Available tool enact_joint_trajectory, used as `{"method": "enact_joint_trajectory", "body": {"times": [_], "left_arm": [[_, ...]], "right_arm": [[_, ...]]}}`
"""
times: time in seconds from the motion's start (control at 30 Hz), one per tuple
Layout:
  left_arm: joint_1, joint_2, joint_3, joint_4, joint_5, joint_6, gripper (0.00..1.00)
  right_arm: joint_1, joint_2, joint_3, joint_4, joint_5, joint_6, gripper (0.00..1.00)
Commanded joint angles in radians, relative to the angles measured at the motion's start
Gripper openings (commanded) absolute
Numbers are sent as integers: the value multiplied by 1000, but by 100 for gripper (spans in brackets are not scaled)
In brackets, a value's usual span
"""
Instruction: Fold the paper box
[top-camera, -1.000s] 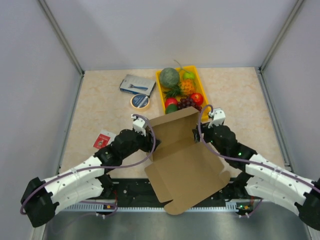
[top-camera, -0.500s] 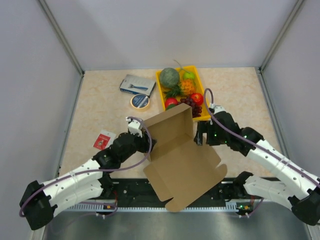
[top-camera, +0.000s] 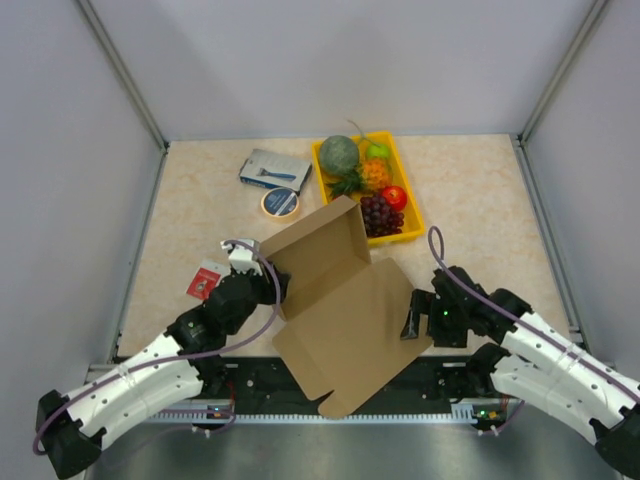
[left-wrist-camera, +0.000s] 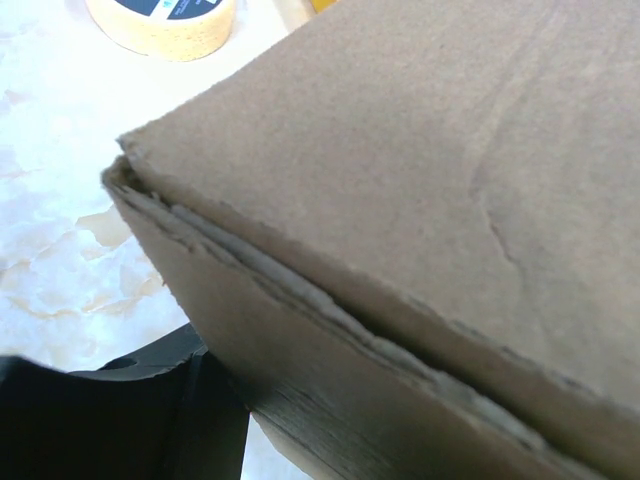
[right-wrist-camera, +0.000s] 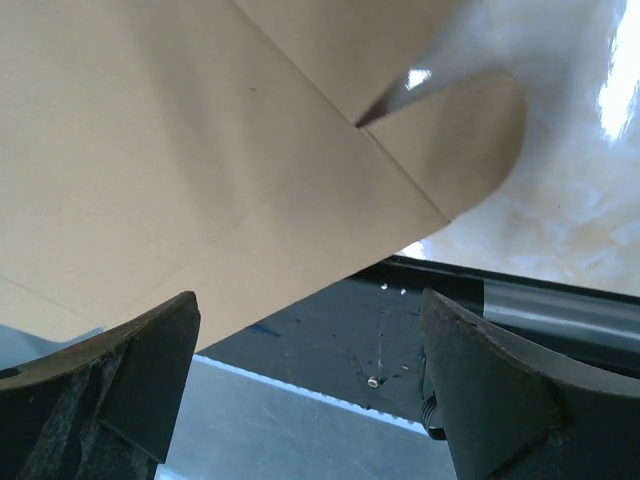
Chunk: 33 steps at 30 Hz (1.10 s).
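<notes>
- my left pincer (top-camera: 272, 285) pinching the paper box (top-camera: 350, 320), back panel tilted up
- paper box just near-side of the fruit tray (top-camera: 410, 197), far corner almost touching it
- my right pincer (top-camera: 413, 315) spread wide, empty, near-side of the tray

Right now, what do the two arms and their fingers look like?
The left arm and right arm both have white shells on the long links and black joints. A purplish-grey cable loops along each. The fingers are broad, matte black wedges. A green light glows near the right wrist.
</notes>
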Motion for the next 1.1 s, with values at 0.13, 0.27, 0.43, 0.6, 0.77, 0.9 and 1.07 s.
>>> {"method": "enact_joint_trajectory", "body": {"times": [0.13,0.27,0.43,0.6,0.77,0.9,1.07], "left_arm": [[5,-42,34,-46,-71,-20,42],[3,-69,60,-104,-111,-51,42],[5,-86,62,-89,-94,-31,42],[5,-97,36,-66,-62,-25,44],[5,-66,54,-89,53,-22,77],[5,-37,115,-193,154,-34,83],[6,-64,230,-414,125,-75,85]], "right_arm": [[-13,-55,-30,-15,33,97,90],[-17,-32,-79,69,-60,121,90],[-17,-30,-99,103,-59,109,90],[-17,-11,-107,135,-27,74,89],[-17,31,-72,183,32,23,89],[-19,106,-49,212,72,17,89],[-19,174,28,201,161,8,88]]}}
